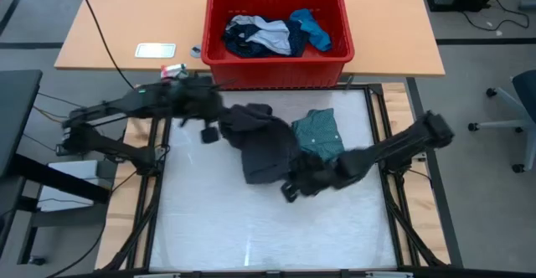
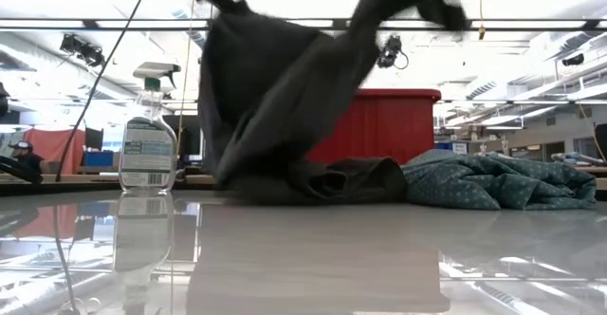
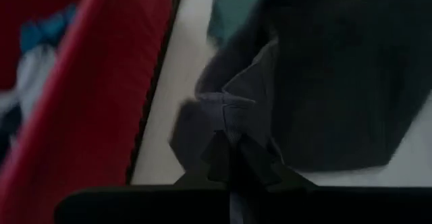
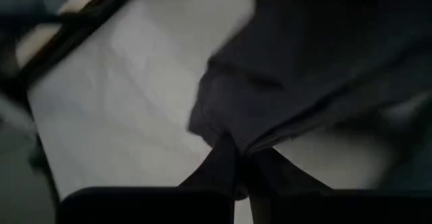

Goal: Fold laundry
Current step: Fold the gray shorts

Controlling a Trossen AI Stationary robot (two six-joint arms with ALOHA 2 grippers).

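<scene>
right gripper: nearest the front of the counter; jaws closed tight on a pinch of the dark grey piece, seen clearly in its wrist view
dark grey piece: hangs lifted between both arms, lower part bunched on the counter in the low view; lies mid-counter, just left of the teal-green shirt
left gripper: farther back, toward the bin side; jaws also pinched shut on a corner of the same grey cloth
key relation: cloth's long axis runs diagonally from the left jaws at back-left to the right jaws at front-right; fabric sags between the two grips and is not yet taut
judgement: spreading step, fold not begun; arms likely need to pull apart along that diagonal to flatten it; either pinch looks small, so slipping is a risk
nearer arm: each arm already holds its own end; neither needs to reach
teal-green shirt: crumpled on the counter, touching the grey piece's right edge, under the right arm's reach
red bin: beyond the counter's far edge, holds the small bright blue piece, whitish piece and navy dotted piece
spray bottle: upright, far left in the low view, well apart from the cloth
</scene>
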